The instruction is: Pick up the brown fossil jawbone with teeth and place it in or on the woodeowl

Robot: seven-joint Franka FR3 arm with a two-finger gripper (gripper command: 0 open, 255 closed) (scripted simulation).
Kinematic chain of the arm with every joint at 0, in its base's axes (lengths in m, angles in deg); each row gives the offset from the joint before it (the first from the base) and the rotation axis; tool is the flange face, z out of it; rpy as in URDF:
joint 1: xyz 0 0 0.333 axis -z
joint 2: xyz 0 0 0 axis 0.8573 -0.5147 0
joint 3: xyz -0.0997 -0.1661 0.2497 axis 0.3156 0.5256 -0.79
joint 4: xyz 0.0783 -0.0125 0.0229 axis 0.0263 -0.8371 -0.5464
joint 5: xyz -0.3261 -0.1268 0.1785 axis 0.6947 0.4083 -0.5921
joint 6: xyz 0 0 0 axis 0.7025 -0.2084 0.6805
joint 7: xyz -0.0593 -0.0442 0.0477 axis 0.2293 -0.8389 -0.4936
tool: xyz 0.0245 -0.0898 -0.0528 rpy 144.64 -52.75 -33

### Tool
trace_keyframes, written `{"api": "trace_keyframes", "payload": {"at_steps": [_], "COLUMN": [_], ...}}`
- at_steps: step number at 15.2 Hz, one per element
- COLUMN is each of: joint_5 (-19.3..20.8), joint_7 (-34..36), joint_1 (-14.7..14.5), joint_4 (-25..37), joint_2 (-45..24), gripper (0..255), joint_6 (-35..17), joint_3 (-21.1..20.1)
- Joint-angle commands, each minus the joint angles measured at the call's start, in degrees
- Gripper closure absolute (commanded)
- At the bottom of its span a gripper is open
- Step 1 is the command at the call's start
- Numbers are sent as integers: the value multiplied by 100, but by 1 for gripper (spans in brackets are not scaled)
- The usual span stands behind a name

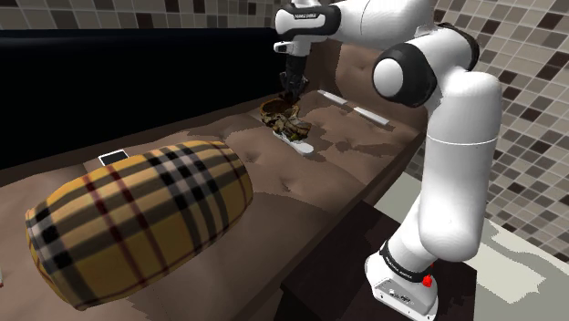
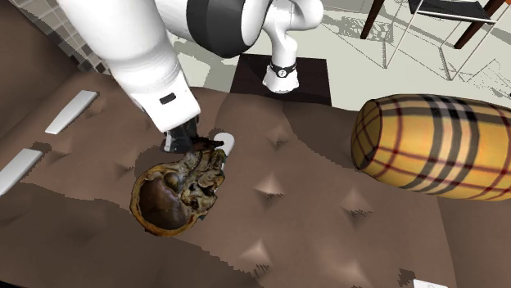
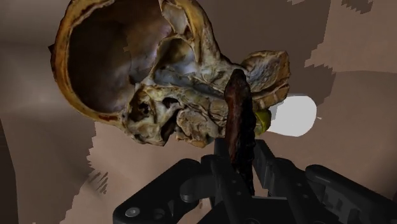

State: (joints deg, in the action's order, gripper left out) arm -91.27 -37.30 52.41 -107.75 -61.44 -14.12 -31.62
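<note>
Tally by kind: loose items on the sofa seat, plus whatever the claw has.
Plaid bolster cushion: 1
Hollow brown bowl: 1
Brown jawbone, clasped in the claw: 1
Flat white bars: 2
White oval object: 1
Small dark card with white border: 1
Total: 7

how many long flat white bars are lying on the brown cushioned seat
2. Both lie on the seat at the second exterior view's left: one bar higher up beside the arm, second bar lower, at the picture's edge. The arm may hide more.
</note>
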Motion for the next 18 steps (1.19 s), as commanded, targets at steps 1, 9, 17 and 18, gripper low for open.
{"api": "trace_keyframes", "payload": {"at_steps": [1, 9, 17, 18], "joint_5": [-224, -396, -436, -436], "joint_7": [-190, -341, -384, -384], "joint_1": [327, 564, 508, 508], "joint_4": [752, 963, 541, 541], "joint_2": [-527, -973, -1028, -1028], "gripper": [255, 255, 255, 255], "joint_6": [277, 75, -386, -386], "joint_3": [-28, -96, -122, -122]}}
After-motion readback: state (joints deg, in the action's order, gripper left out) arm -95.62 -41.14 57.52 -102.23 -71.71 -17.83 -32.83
